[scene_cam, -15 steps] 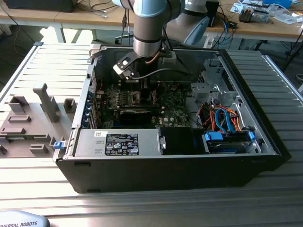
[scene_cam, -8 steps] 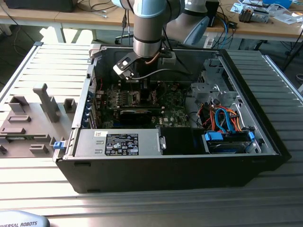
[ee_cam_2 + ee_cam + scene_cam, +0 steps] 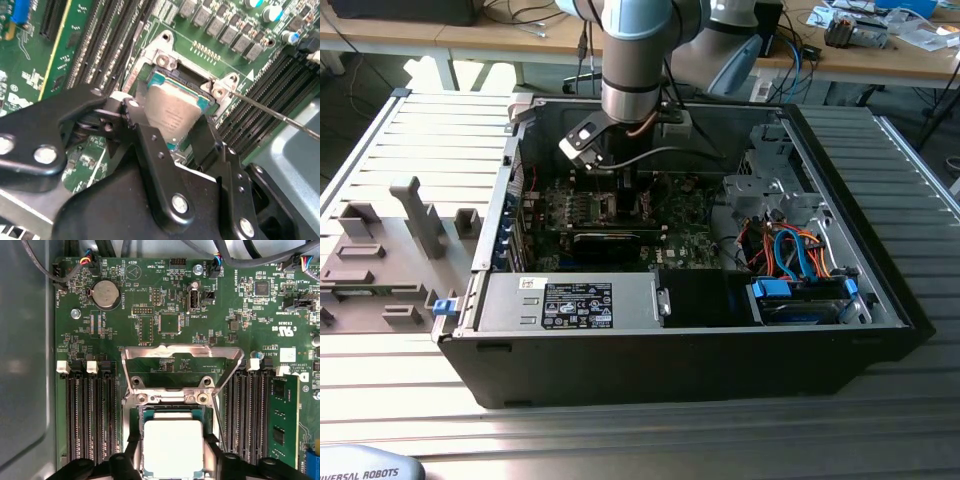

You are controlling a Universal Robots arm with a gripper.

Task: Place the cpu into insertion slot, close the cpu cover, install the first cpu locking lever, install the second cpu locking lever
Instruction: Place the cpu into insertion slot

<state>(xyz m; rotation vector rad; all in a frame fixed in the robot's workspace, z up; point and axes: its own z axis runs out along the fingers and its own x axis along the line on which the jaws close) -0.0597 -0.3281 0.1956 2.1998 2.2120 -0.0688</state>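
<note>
My gripper (image 3: 172,460) hangs low over the green circuit board inside an open computer case (image 3: 880,290). Its black fingers (image 3: 131,460) are part open, set close at two sides of the cpu (image 3: 172,447), a flat square chip with a dull silver top. The cpu (image 3: 172,112) lies in or just above the insertion slot (image 3: 170,399), level with its silvery border. The cpu cover (image 3: 182,351) stands swung up at the slot's hinge side. A thin locking lever (image 3: 280,117) sticks up beside the slot. In the exterior view the gripper (image 3: 625,190) reaches down mid-case.
Long black memory slots (image 3: 92,415) flank the socket on both sides, one holding a green module (image 3: 282,420). A round battery (image 3: 106,294) and cables lie beyond the cover. A power supply (image 3: 570,300), drive cage (image 3: 800,295) and grey fixtures (image 3: 415,215) show in the exterior view.
</note>
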